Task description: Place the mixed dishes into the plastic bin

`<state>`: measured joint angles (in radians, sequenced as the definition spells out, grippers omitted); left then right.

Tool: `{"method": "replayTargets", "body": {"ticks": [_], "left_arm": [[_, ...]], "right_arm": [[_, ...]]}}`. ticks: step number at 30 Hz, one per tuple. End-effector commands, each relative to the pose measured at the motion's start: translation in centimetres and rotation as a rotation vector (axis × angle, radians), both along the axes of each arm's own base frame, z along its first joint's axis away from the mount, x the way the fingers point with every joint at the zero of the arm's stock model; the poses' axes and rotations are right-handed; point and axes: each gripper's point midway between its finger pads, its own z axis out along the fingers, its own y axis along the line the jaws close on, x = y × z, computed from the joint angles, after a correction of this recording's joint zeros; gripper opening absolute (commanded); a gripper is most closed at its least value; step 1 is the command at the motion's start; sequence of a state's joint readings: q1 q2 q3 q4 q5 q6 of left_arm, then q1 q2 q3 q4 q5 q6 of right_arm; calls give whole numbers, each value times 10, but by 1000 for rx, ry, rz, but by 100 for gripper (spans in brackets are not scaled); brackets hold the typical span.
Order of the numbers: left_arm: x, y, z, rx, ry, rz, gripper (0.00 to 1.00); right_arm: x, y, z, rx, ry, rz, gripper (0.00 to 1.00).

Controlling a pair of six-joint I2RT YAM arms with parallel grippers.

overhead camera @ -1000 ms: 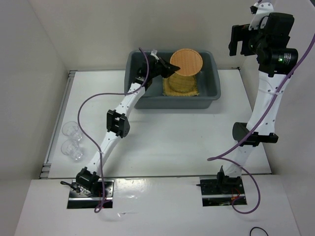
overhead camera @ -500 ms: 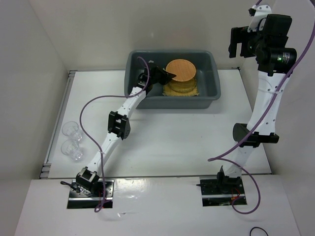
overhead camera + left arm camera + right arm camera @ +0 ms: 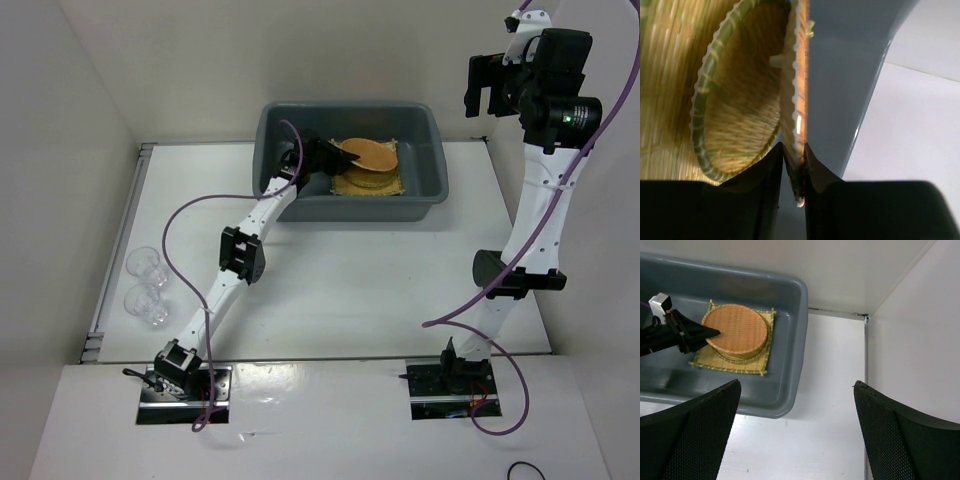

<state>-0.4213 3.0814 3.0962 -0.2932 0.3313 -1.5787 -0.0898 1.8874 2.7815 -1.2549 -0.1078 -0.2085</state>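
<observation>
Two clear cups (image 3: 147,263) stand side by side at the left edge of the counter (image 3: 400,280), well apart from everything else, untouched and not yet binned. The left arm (image 3: 240,250) stretches from the near-left corner towards the middle of the far edge, where the left gripper (image 3: 794,150) reaches into the bin (image 3: 275,125). Its jaws are clenched on the left rim of the plate (image 3: 368,154), a thin edge-on pinch that suits a flat dish with nothing else to hold. The plate sits low inside the bin over the woven disc (image 3: 742,356), which lies on the mat (image 3: 757,365) on the bin floor, so the stack builds widest piece first. The plate is round and has no long axis of its own. Its face points upward with a slight tilt, the pinched edge to the left. By judgement it is close to being let go. The mat lies flat with its sides parallel to the bin walls. The bin's long side runs along the far edge. The right gripper (image 3: 490,85) hangs high over the far-right corner, jaws spread wide and empty, clear of the work and looking down on the bin.
</observation>
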Motion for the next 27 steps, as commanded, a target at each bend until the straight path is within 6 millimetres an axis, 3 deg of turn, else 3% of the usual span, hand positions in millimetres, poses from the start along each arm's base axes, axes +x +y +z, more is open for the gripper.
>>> {"method": "replayTargets", "body": {"ticks": [1,4,5,12,14,16,18,23,27], "left_arm": [[-15,-17,-17,-46,50,-62,31],[-17,-16,-25,-24,70,-65,39],[-19,-17,-24,-35,80,-75,46],[-35,-26,-17,-96,129,-158,51],[-40,-23,-32,-58,177,-161,57],[-46,-21,-33,-26,205,-167,70],[-53,-23,-32,-36,224,-204,100],[-50,-8,-23,-66,253,-215,100],[-54,-13,6,-120,204,-264,100]], "right_arm": [[-5,-4,11,-18,-34,-12,98],[-7,-4,12,-18,-34,-12,98],[-7,-4,12,-18,-34,-12,98],[-13,-3,16,-27,-41,-9,98],[-16,-3,20,-28,-51,-9,98],[-16,-1,20,-24,-51,1,98],[-16,1,20,-20,-51,12,98],[-18,7,26,-12,-71,43,98],[-18,10,32,-8,-93,62,98]]}}
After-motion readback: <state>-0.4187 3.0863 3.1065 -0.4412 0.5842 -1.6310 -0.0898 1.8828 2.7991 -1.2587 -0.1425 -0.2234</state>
